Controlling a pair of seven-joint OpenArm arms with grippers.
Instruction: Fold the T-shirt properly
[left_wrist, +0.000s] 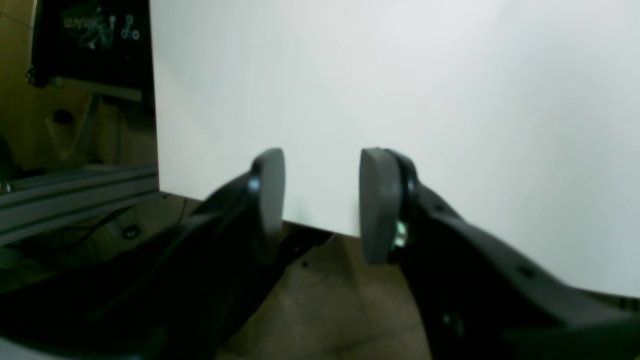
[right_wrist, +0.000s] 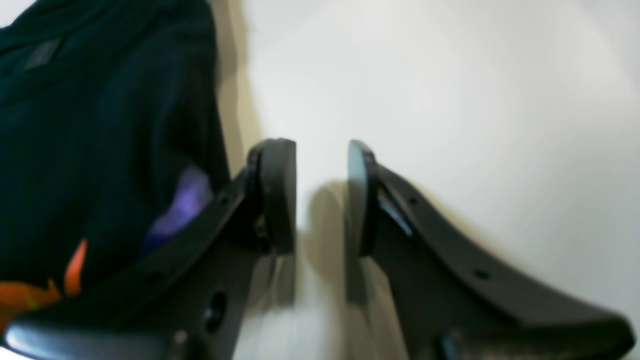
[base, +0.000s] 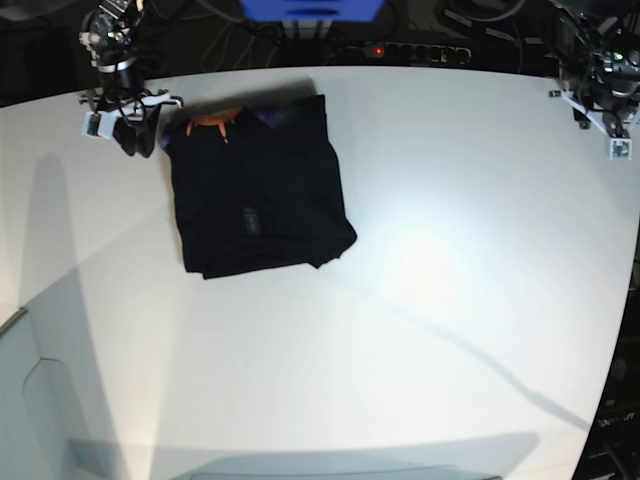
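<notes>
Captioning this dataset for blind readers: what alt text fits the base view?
A black cloth T-shirt, folded into a compact rectangle, lies on a white table. The right end effector hovers beside its far corner, empty; the left end effector is far off at the table's edge.

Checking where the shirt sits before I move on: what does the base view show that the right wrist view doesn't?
Base only: the whole T-shirt folded into a compact block on the table, and the left gripper far off at the table's edge.
Right wrist only: the right gripper close up, jaws apart with nothing between them.
Both: black cloth with orange and purple marks, beside the right gripper.
</notes>
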